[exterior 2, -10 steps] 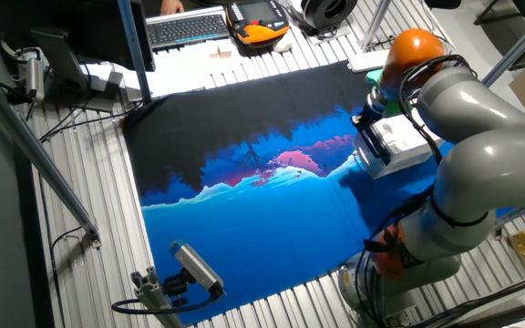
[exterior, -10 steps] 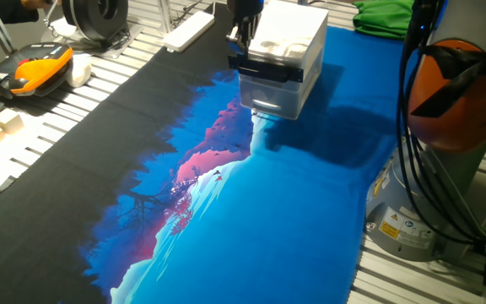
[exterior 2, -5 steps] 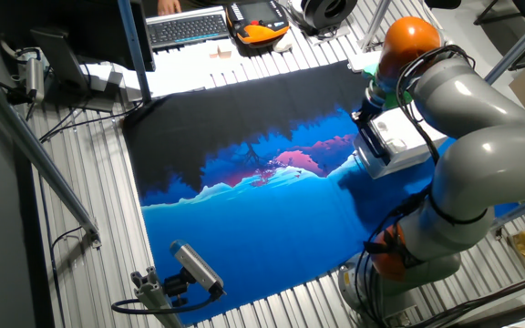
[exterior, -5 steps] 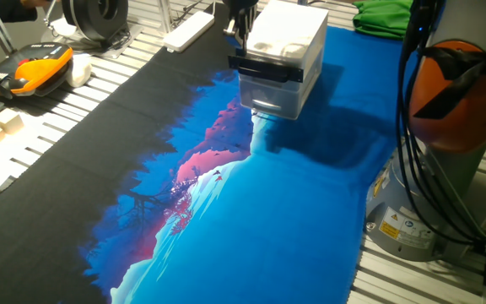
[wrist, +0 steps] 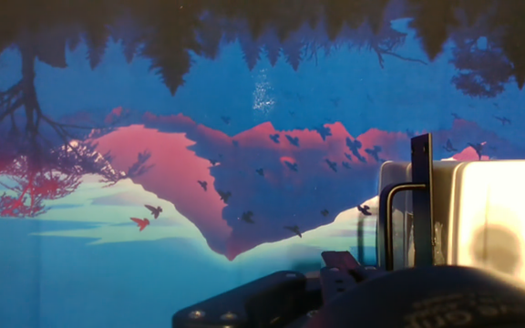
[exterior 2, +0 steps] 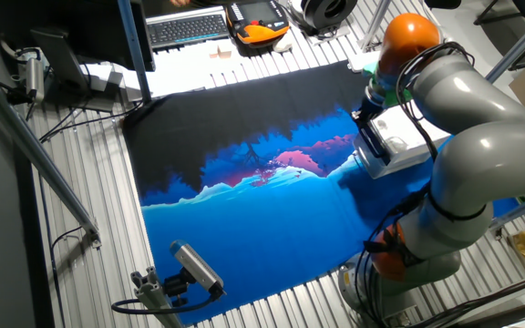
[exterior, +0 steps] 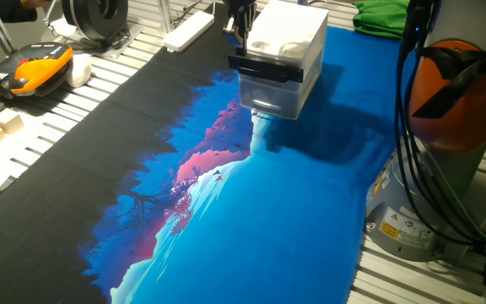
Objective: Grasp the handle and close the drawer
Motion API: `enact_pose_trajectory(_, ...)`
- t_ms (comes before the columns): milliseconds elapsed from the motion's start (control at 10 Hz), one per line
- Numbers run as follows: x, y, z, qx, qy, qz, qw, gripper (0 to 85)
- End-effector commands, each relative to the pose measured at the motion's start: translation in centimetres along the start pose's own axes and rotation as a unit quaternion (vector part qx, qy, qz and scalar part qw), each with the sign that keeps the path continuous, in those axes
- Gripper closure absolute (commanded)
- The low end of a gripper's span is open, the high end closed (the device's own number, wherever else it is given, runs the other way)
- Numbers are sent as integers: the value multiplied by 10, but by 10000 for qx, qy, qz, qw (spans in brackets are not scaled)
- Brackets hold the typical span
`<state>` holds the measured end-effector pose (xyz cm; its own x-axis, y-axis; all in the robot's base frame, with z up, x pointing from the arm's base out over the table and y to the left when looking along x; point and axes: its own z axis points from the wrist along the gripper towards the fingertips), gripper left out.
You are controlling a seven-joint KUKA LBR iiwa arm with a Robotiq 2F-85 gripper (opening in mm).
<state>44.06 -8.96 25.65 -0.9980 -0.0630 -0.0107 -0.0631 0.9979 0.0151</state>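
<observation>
The black handle (wrist: 420, 205) stands on edge at about three o'clock, fixed to the bright white drawer (wrist: 495, 223). Behind spreads a mat (wrist: 199, 118) printed with pink mountains, birds and dark trees. Dark gripper parts (wrist: 335, 296) fill six o'clock.

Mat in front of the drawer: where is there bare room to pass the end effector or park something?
The printed mat lies bare from the drawer front down to its near edge. Crowded: the slatted table strip beyond the mat's black side, with an orange device and white power strip, and the arm base with its cables.

Grey rounded arm (exterior 2: 481, 109) with orange joint caps, black cables.
</observation>
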Motion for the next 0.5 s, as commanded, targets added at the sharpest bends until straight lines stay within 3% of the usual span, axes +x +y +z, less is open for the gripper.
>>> enact_pose_trajectory(0,0,0,0,7,-6,-2,10000,850)
enact_pose_trajectory(400,0,0,0,46,-27,-3,10000,850)
